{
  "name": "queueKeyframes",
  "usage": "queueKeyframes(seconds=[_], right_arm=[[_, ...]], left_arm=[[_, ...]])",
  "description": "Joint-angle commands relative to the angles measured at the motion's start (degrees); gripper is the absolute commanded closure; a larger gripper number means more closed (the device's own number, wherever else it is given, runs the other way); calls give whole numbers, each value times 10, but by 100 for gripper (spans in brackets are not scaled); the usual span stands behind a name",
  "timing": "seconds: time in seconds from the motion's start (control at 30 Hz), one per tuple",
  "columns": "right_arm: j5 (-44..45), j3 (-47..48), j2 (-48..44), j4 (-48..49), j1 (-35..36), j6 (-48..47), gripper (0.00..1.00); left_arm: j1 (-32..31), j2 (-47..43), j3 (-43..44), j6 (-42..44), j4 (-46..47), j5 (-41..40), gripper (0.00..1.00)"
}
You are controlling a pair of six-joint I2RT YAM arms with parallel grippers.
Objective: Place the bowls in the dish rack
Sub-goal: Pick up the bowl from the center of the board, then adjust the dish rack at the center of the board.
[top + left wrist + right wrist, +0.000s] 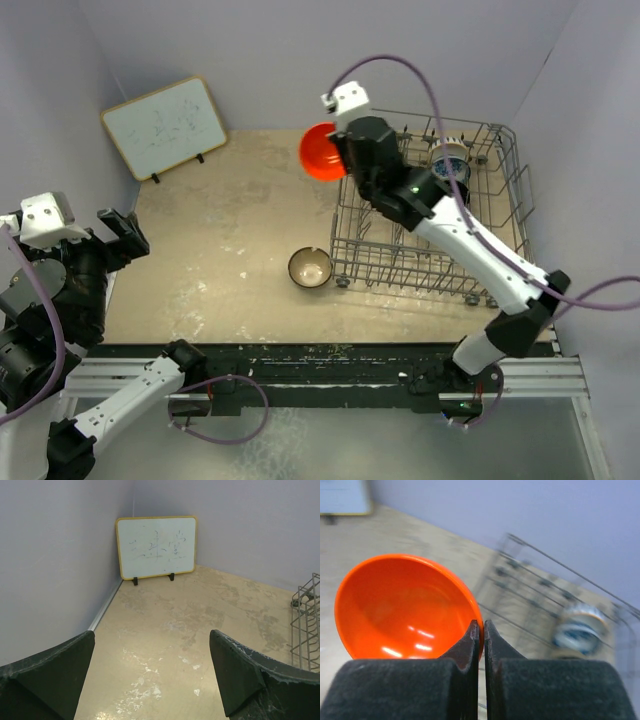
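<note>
While right jaws clench rim of orange-red bowl [318,152], bowl hangs tilted in air at left edge of dish rack [420,270], toward far end, not yet inside.
Step in hand: carry to rack.
Blue-and-white bowl [450,160]: in rack, far side.
Brown bowl [310,267]: on surface [230,220], just beside rack's near left corner, unloaded.
Left jaws: spread wide, empty, well apart from bowls.
Next move, by judgement: shift right over free tines, lower bowl on edge between them, release.

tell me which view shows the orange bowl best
Right wrist: the orange bowl is large, rim pinched by the right gripper. Top view shows it small near the dish rack; left wrist misses it.
</note>
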Motion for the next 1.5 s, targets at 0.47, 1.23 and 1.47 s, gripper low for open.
queueKeyframes(seconds=[0.47,1.23,1.47], right_arm=[[310,-327,-272,212,-195,-187,100],[344,-552,-236,178,-271,99,100],[362,-550,-276,74,-270,200,100]], left_arm=[[-2,1,-29,-9,48,33,1],[-2,-15,-81,29,91,23,1],[-2,-13,-91,47,109,22,1]])
